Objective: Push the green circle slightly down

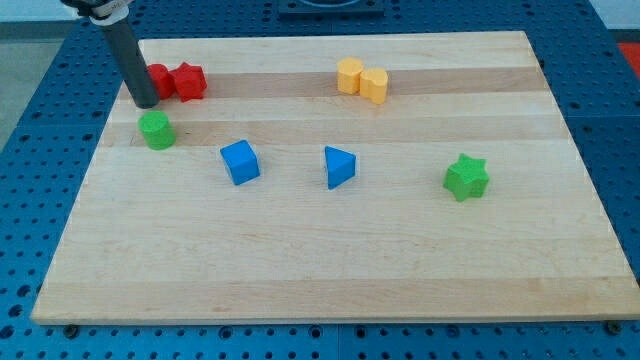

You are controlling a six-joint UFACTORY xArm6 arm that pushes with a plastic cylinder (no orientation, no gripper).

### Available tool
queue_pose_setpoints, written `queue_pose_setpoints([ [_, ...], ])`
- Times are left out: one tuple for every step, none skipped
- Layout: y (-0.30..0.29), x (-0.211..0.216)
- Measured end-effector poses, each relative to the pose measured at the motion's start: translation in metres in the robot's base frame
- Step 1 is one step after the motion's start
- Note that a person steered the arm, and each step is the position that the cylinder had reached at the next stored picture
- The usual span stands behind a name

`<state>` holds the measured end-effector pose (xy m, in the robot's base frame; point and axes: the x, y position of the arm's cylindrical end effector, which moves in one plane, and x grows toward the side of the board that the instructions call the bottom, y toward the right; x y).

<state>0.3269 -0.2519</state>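
A single view looks down at a slant from beyond the near long edge of the wooden table (330, 270), facing toward its far edge. It stands far enough back to take in nearly the whole table, cut slightly at the bottom corners, with blue perforated surface (40, 150) showing around it.

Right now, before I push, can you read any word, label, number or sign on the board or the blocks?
None: no text shows anywhere.
The board is bare wood grain.
The green circle, green star, two blue blocks, two red blocks and two yellow blocks carry no marks.
My tip sits just above the green circle.
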Motion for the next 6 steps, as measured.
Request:
queue_pose_setpoints([
  [0.004, 0.059],
  [0.005, 0.110],
  [0.004, 0.121],
  [0.004, 0.119],
  [-0.013, 0.094],
  [-0.025, 0.064],
])
